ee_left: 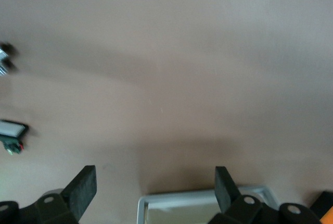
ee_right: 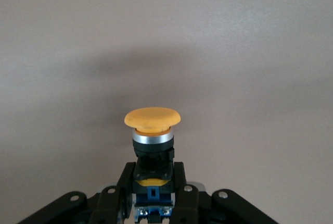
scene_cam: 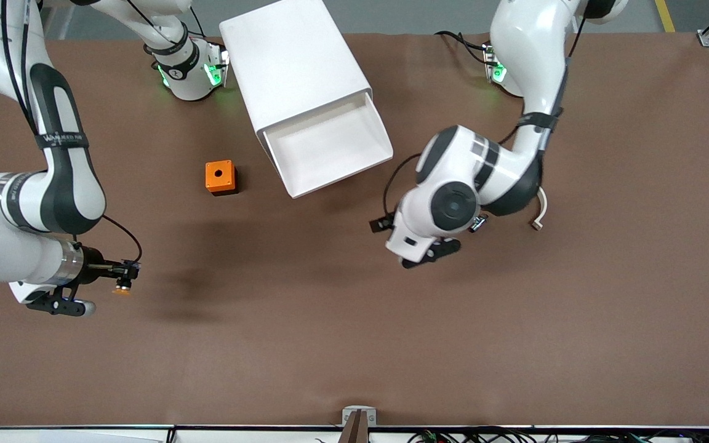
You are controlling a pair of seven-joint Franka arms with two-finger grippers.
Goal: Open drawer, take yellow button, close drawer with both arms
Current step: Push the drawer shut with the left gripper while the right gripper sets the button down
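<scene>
The top drawer [scene_cam: 330,147] of the white cabinet [scene_cam: 293,61] is pulled out, and its tray looks empty. My right gripper [scene_cam: 124,271] is shut on the button [scene_cam: 122,288] and holds it over bare table at the right arm's end, orange cap down. In the right wrist view the fingers [ee_right: 182,182] clamp the button's black-and-blue body, and its orange cap [ee_right: 152,119] points away from my right gripper [ee_right: 152,185]. My left gripper [scene_cam: 431,252] is open and empty over bare table, toward the left arm's end from the drawer. The left wrist view shows my left gripper [ee_left: 154,187] with its fingers [ee_left: 83,187] wide apart.
An orange cube with a hole [scene_cam: 220,177] stands on the brown table [scene_cam: 354,344], beside the open drawer toward the right arm's end. A metal clamp [scene_cam: 359,418] sits at the table edge nearest the front camera.
</scene>
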